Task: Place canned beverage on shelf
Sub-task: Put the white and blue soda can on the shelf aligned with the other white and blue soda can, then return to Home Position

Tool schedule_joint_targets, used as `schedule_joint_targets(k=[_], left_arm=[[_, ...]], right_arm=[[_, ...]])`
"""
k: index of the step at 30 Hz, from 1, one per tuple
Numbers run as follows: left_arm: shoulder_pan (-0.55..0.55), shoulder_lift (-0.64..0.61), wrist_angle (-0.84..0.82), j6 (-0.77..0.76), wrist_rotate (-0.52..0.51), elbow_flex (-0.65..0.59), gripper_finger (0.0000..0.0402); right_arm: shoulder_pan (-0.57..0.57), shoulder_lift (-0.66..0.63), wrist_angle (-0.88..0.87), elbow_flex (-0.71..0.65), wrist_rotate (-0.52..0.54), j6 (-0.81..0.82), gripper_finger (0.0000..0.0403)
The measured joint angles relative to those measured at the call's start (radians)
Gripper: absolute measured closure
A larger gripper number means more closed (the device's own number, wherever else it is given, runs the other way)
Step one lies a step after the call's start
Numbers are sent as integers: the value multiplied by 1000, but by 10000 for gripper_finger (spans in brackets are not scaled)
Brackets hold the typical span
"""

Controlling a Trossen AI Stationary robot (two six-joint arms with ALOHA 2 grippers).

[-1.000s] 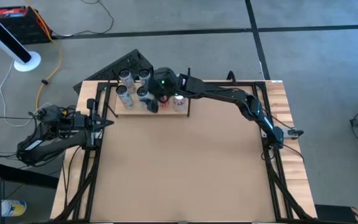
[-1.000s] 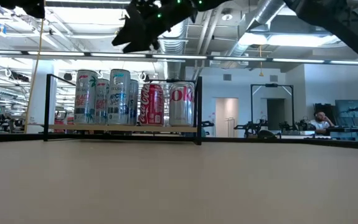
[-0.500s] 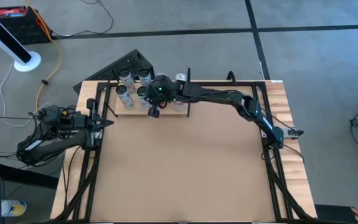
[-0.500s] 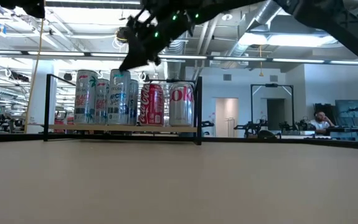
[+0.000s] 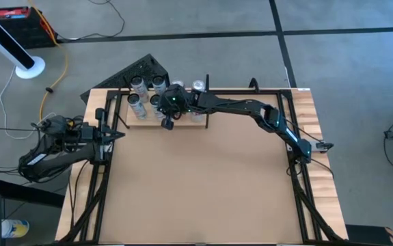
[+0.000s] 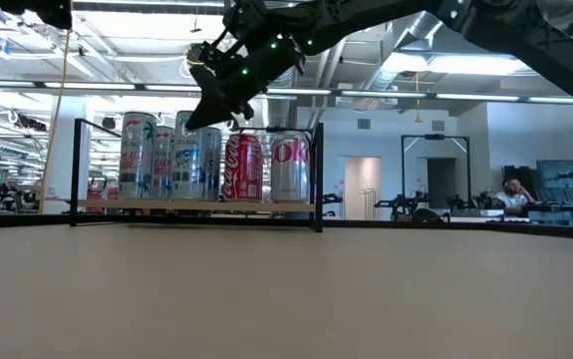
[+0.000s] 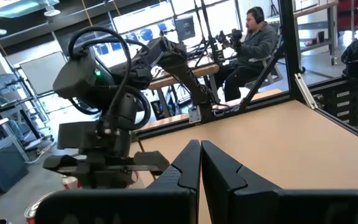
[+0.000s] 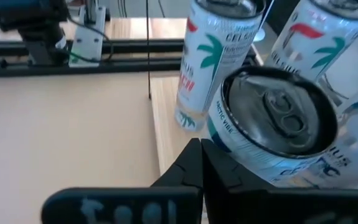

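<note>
My right gripper [image 8: 202, 163]: fingers pressed together, empty, hovering over shelf [image 5: 182, 120].
Directly below my fingertips: silver can [image 8: 272, 124], top and pull tab visible, upright on shelf.
Just beyond it: palm-print can [image 8: 215, 56], upright.
Farther along the row, away from my gripper: red can [image 6: 243, 168], then silver-and-red can [image 6: 289, 167], against the black end piece [image 6: 318, 178].
All cans appear shelved.
Step judged: placement done, retreat pending.
Next move: continue toward shelf's front edge, stay low by the cans, avoid tipping.
My left gripper [image 7: 199, 163]: fingers pressed together, parked at table's left edge.
</note>
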Motion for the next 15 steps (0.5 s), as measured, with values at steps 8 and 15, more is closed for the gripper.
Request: schedule_joint_targets(k=[8,15], left_arm=[[0,0,0,0,0,0,402],[0,0,-1,0,0,0,402]], right_arm=[[1,0,13,0,-28,9,380],[30,-54,-169,0,-176,14,376]])
